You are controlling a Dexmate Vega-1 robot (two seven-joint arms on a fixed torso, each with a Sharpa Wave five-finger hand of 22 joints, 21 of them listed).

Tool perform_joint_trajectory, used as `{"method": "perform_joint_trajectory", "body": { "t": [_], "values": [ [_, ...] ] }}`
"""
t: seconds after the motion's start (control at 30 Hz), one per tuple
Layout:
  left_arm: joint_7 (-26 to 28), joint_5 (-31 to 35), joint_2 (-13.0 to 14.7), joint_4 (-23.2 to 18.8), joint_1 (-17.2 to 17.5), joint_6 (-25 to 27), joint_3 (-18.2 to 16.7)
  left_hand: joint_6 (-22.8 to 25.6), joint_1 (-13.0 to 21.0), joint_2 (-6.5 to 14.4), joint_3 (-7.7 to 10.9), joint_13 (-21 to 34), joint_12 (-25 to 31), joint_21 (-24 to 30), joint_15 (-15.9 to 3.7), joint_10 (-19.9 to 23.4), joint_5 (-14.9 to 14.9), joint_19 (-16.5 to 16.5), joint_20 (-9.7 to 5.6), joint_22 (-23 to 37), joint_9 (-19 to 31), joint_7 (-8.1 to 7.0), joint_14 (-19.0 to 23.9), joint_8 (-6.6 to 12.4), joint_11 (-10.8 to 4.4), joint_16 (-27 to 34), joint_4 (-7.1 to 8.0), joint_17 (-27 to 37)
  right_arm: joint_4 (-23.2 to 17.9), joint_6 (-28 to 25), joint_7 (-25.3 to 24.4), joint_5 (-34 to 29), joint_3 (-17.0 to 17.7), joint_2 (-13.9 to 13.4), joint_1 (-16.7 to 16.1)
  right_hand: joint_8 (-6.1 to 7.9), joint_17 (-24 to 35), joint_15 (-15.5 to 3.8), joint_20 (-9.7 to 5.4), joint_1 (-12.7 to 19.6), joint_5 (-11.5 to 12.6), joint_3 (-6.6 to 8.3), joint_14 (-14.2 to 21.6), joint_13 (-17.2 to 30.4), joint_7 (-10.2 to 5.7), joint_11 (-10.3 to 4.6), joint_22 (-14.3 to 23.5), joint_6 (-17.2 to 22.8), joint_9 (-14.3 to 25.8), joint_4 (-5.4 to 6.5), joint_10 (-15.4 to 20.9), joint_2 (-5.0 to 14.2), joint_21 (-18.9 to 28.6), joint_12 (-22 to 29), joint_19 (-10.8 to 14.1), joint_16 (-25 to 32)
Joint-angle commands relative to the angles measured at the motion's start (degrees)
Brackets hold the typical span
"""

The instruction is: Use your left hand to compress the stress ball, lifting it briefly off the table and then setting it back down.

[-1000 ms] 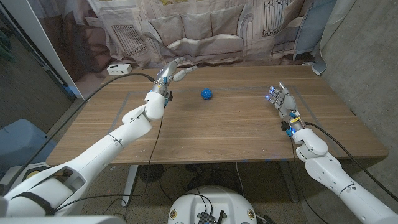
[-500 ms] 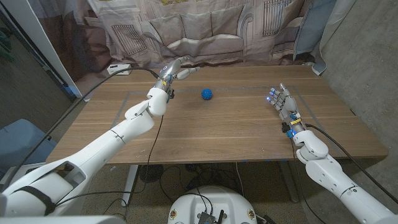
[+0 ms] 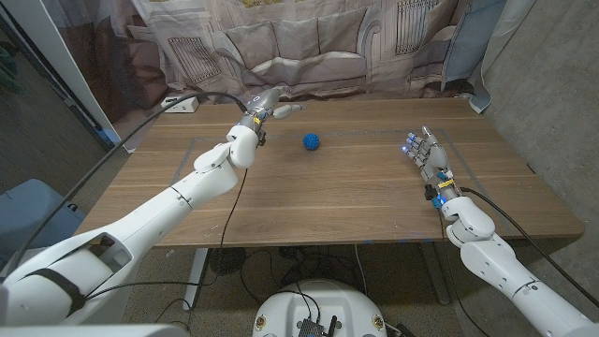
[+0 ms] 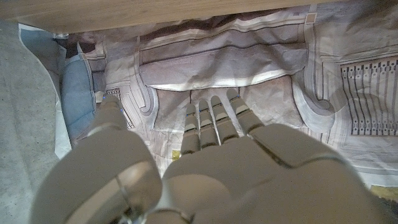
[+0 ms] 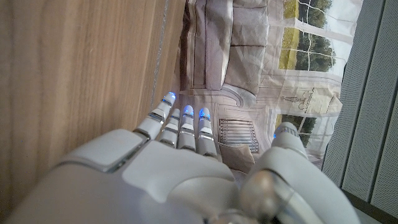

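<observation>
1. Reaching out over the far left part of the wooden table (image 3: 309, 201), the left hand (image 3: 269, 105) hangs with its fingers extended and apart, holding nothing; the fingertips point toward the far edge and slightly toward the middle.
2. In the left wrist view the left hand (image 4: 205, 168) shows its palm side, the fingers (image 4: 214, 121) straight and side by side, the thumb set off to one side, with a printed backdrop (image 4: 249, 56) of a drawn sofa beyond them.
3. The stress ball (image 3: 312, 141), blue and knobbly, sits on the table in the far half, near the middle between the left and right edges. It lies just beside the left hand, on the side toward the table's middle and a little nearer the front edge, and the two are apart.
4. The right hand (image 3: 424, 154) is near the right edge, about midway between front and far edges, well apart from the ball. Its fingers are straight, close together and empty, with blue lights at the tips.
5. In the right wrist view the right hand (image 5: 180, 162) has its fingers stretched out alongside the wood surface, gripping nothing.
6. A white box (image 3: 181, 103) with cables sits by the table's far left corner.
</observation>
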Motion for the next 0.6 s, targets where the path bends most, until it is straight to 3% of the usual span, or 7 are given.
{"method": "perform_joint_trajectory", "body": {
  "t": [0.03,0.37,0.43,0.5,0.6],
  "values": [
    [-4.89,2.77,-0.21,0.04,-3.13,2.2,2.97,0.19,0.83,-0.18,0.5,0.21,-0.08,0.16,0.15,0.03,-0.08,1.22,0.18,0.14,0.17,0.06,0.05,0.06,0.66,0.04,-0.08,0.19,-0.39,0.19,-0.39,0.11,0.42,-0.01,-0.66,0.05,0.27,0.07,0.12,0.38,-0.03,-0.21,0.28,0.09,-0.07,0.23,0.09,0.74,0.29,-0.16,0.57,0.05,0.04,0.01,0.39,-0.27],
    [-5.99,5.78,-1.35,0.38,-4.64,4.36,4.76,-0.38,3.31,-1.56,0.79,0.27,-0.26,0.23,-0.08,-0.17,0.11,3.66,1.89,-0.02,0.2,0.06,0.0,0.02,-0.22,-0.01,-0.74,0.15,-1.3,0.78,-1.1,-0.04,1.16,-0.19,-1.88,0.03,0.27,0.12,0.33,0.4,-0.04,-0.24,0.34,0.09,-0.09,0.25,0.09,0.86,0.29,-0.18,0.61,0.06,0.02,-0.05,0.43,-0.31],
    [-6.01,6.29,-1.62,0.52,-4.84,4.9,5.0,-0.6,5.12,-1.87,1.25,0.3,-0.29,0.26,-0.27,-0.16,0.23,4.88,2.7,-0.07,0.22,-0.21,0.16,0.09,-0.31,0.04,-1.0,0.13,-1.32,0.97,-1.06,-0.24,1.22,-0.3,-2.04,0.02,0.27,0.12,0.37,0.41,-0.04,-0.25,0.36,0.09,-0.1,0.22,0.09,0.87,0.29,-0.18,0.64,0.05,0.01,-0.05,0.43,-0.31],
    [-6.41,6.66,-1.77,0.59,-5.09,5.37,5.27,-0.24,10.05,-1.92,2.84,0.35,-0.17,0.06,-0.13,0.33,0.15,7.32,3.47,-0.16,0.26,-0.54,1.08,0.43,-0.94,0.23,-1.16,0.05,-1.47,1.04,-1.16,-0.21,1.33,-0.27,-2.25,0.02,0.27,0.13,0.44,0.4,-0.04,-0.26,0.39,0.09,-0.14,0.2,0.09,0.89,0.29,-0.18,0.64,0.05,0.0,-0.06,0.41,-0.31],
    [-6.91,7.22,-1.96,0.66,-5.42,5.96,5.7,0.4,12.56,-2.33,3.49,0.38,-0.07,0.15,-0.04,0.73,0.08,9.43,4.32,-0.17,0.28,-0.87,1.94,0.62,-1.5,0.33,-1.07,0.01,-1.5,1.16,-1.19,-0.19,1.41,-0.22,-2.46,0.02,0.27,0.13,0.53,0.4,-0.04,-0.28,0.45,0.09,-0.18,0.09,0.1,0.95,0.29,-0.19,0.69,0.03,0.0,-0.07,0.43,-0.31]
  ]
}}
